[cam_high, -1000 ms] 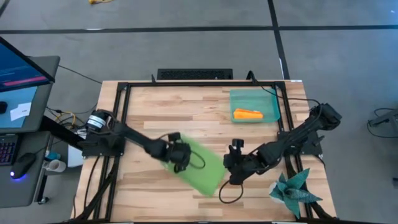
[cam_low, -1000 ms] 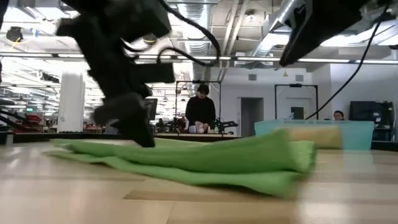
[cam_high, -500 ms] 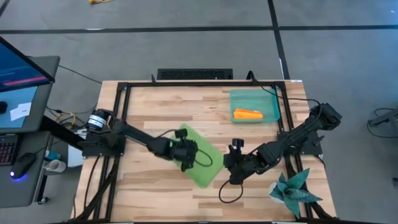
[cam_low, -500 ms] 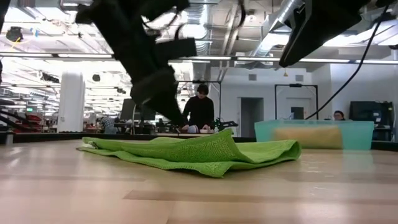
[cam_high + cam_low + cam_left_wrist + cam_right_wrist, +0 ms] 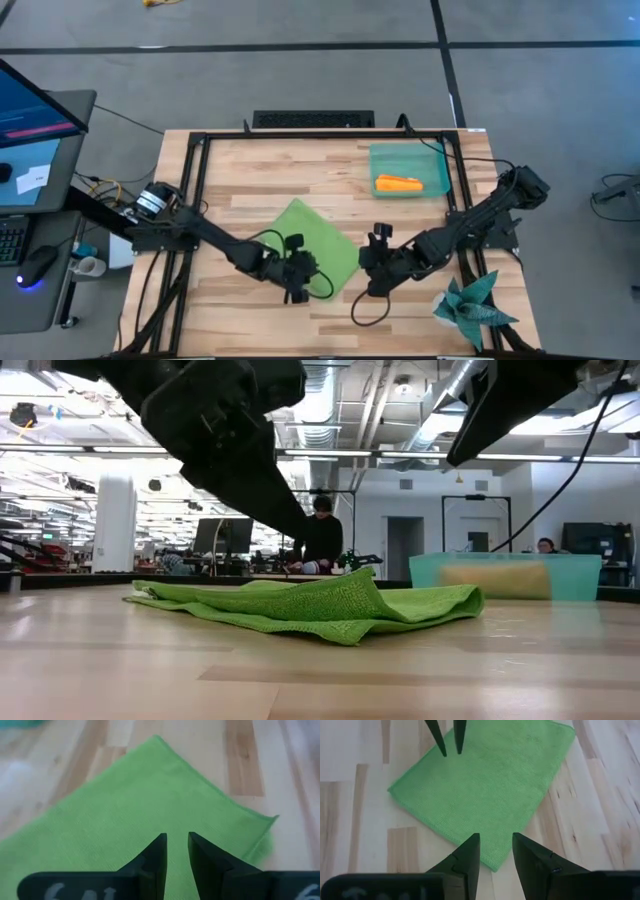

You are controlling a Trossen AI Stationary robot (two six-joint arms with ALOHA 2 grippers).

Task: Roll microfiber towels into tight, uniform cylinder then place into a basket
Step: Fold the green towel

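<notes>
The lime green towel (image 5: 315, 245) lies on the table's middle, its corners toward the table's edges, with a raised fold (image 5: 360, 585) along it. My left gripper (image 5: 300, 272) hovers over the towel's near-left part (image 5: 176, 845), fingers a little apart and clear of the cloth. My right gripper (image 5: 364, 268) is open just right of the towel, over its near-right edge (image 5: 492, 850), and touches nothing. The orange towel (image 5: 398, 184) lies rolled in the teal basket (image 5: 435, 160) at the far right.
The dark teal spiky potted plant stands at the table's near right corner. A loose black cable (image 5: 365, 312) loops below my right gripper. Bare wood shows at the far left (image 5: 240, 170) and the near left (image 5: 230, 310). A black frame (image 5: 200, 180) borders the table.
My left gripper has risen off the green towel and moved first toward the right, then toward the table's near edge. The towel has shifted toward the far edge and drawn in from a long strip to a squarer patch. It has lain still for the last half second.
</notes>
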